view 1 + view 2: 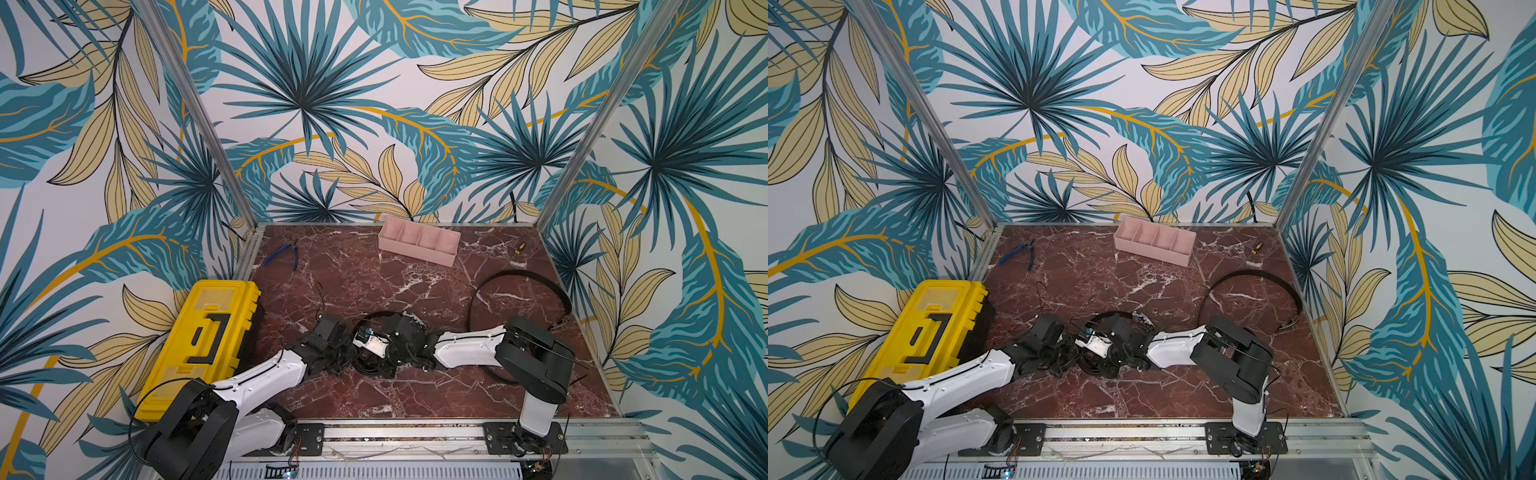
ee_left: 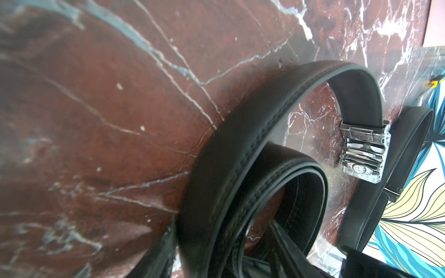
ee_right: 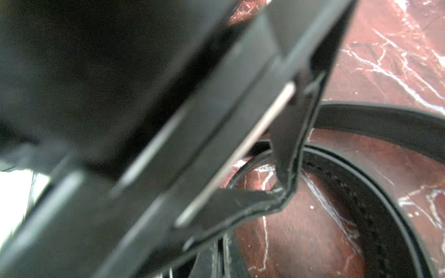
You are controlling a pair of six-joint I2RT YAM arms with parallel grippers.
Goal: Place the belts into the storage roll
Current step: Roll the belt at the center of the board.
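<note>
Two black belts on red marble tabletop (image 1: 395, 390), both outside the one pale pink four-compartment plastic tray (image 1: 415, 251) at far edge.
Centre: half-coiled black leather belt (image 2: 240, 168), one silver buckle (image 2: 364, 149), between two grippers. At right: loose black belt (image 1: 523, 275) in an arc. Jaws of right gripper (image 1: 374, 361) closed, pinching the coiled one's kinked strap; left gripper (image 1: 340, 353) jaws partly open.

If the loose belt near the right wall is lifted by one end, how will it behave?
The loose belt lies in an open curve, so it is probably floppy and would sag. Its metal buckle likely makes that end heavier.
</note>
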